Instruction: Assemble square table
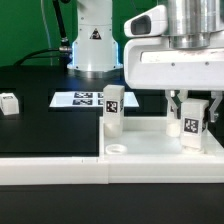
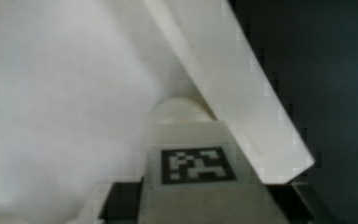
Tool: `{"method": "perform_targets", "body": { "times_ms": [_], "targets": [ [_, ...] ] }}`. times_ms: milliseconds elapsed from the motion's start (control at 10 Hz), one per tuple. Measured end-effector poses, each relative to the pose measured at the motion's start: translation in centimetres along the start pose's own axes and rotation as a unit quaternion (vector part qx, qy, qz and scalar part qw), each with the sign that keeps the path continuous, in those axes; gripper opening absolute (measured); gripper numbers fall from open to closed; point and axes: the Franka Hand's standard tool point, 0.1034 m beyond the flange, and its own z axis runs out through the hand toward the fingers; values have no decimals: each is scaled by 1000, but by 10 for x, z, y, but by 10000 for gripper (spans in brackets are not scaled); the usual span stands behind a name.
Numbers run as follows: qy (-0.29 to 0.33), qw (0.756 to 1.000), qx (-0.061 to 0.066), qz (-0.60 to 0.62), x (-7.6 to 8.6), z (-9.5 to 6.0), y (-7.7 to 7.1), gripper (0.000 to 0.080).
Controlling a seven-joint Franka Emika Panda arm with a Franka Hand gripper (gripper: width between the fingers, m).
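The white square table top [image 1: 140, 152] lies at the front, and its raised rim [image 2: 229, 80] runs past the gripper in the wrist view. One white tagged leg [image 1: 113, 108] stands upright on the top's left part. A second tagged leg [image 1: 192, 124] stands upright at the top's right corner. My gripper [image 1: 193, 118] comes down over this leg with a finger on each side. In the wrist view the dark pads [image 2: 130, 203] lie against both sides of that leg [image 2: 194, 150], so the gripper [image 2: 197, 206] is shut on it.
Another white leg [image 1: 10, 102] lies on the black table at the exterior view's left. The marker board [image 1: 84, 98] lies behind the table top, in front of the robot base [image 1: 92, 45]. A long white border rail [image 1: 50, 172] runs along the front.
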Motion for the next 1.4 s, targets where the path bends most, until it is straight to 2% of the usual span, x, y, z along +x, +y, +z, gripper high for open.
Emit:
{"method": "perform_targets", "body": {
  "times_ms": [200, 300, 500, 600, 700, 800, 900, 1000, 1100, 1200, 1400],
  "targets": [
    [-7, 986, -14, 164, -5, 1, -1, 288],
    [-9, 967, -1, 254, -3, 2, -3, 288],
    [-22, 914, 51, 401, 1, 2, 1, 288],
    [-26, 907, 54, 416, 1, 2, 1, 288],
    [-26, 908, 54, 415, -1, 2, 0, 387],
    [-26, 912, 54, 406, -1, 2, 0, 524],
    [-25, 922, 51, 384, -1, 2, -1, 524],
    [-32, 955, 34, 293, -2, -3, -4, 628],
    [-33, 982, 21, 184, -2, -4, -6, 644],
    [-40, 995, 8, 96, -6, -2, -5, 644],
    [-32, 998, 14, 53, -2, -3, -6, 649]
  ]
}}
